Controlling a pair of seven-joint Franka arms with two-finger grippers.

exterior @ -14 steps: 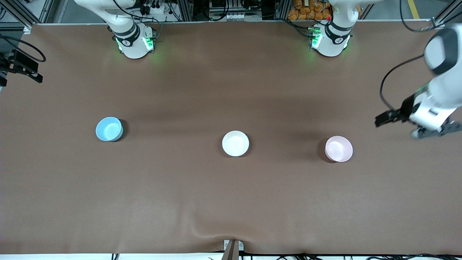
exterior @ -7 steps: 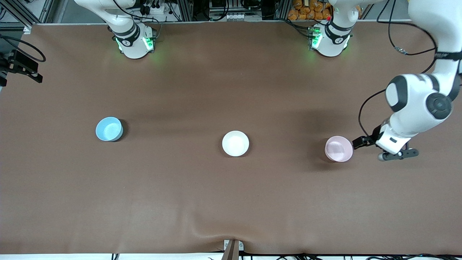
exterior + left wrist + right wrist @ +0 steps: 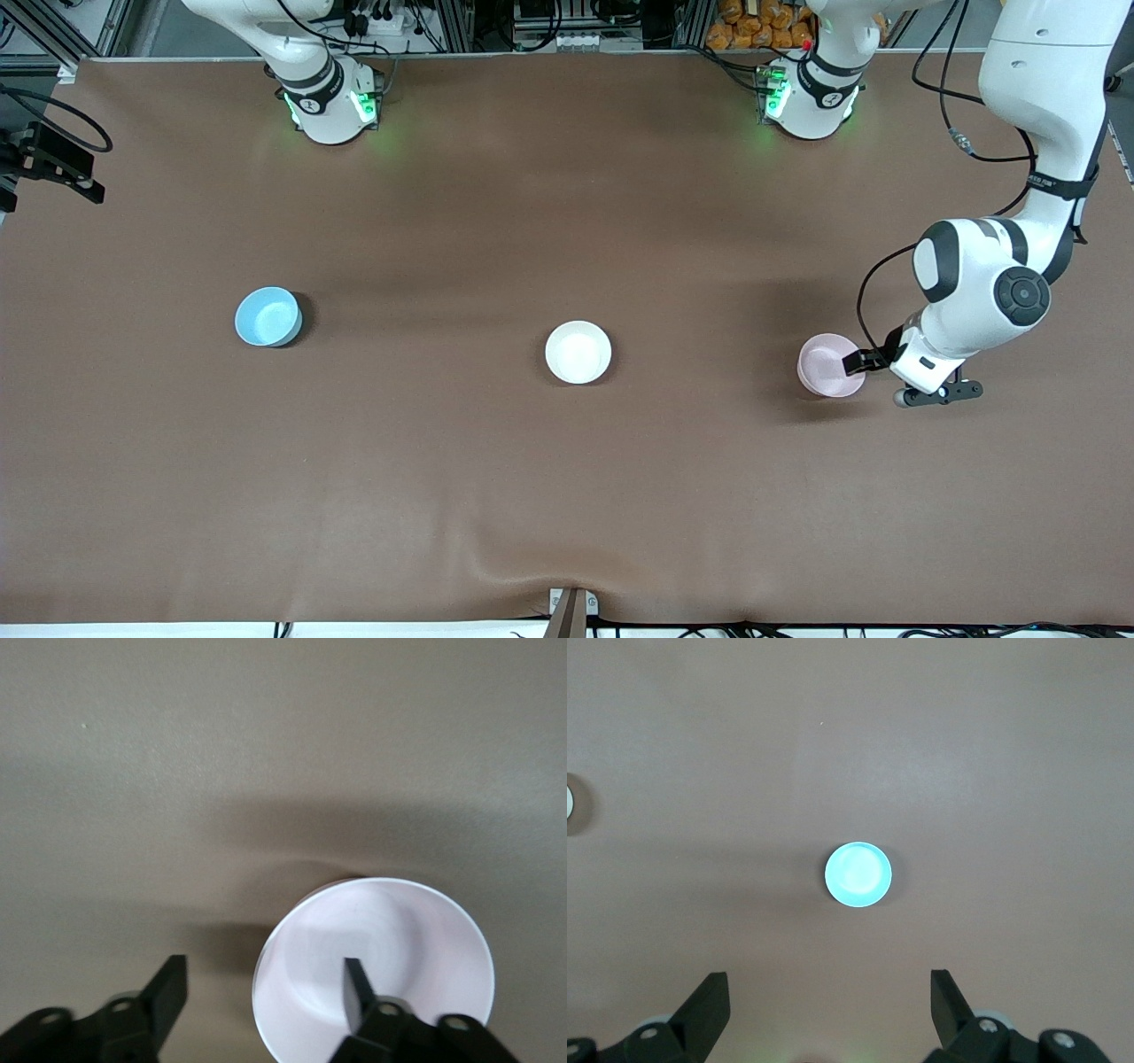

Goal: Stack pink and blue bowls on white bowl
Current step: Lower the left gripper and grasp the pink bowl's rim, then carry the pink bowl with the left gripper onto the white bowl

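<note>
The pale pink bowl (image 3: 829, 366) stands upright toward the left arm's end of the table. My left gripper (image 3: 864, 361) is open at the rim of the pink bowl (image 3: 390, 948) on the side toward the left arm's end. One finger (image 3: 357, 990) is over the bowl's inside and the other (image 3: 168, 988) is outside it. The white bowl (image 3: 578, 352) stands mid-table. The blue bowl (image 3: 267, 316) stands toward the right arm's end. My right gripper (image 3: 828, 1001) is open and empty, high over the blue bowl (image 3: 858, 874), and is at the edge of the front view.
A brown cloth (image 3: 567, 496) covers the table and is wrinkled at its near edge. My black right gripper hangs at the right arm's end. The arms' bases (image 3: 332, 102) stand along the edge farthest from the front camera.
My left arm has swung in from the left arm's end of the table and come down to the pink bowl's rim. The bowls have not moved.
</note>
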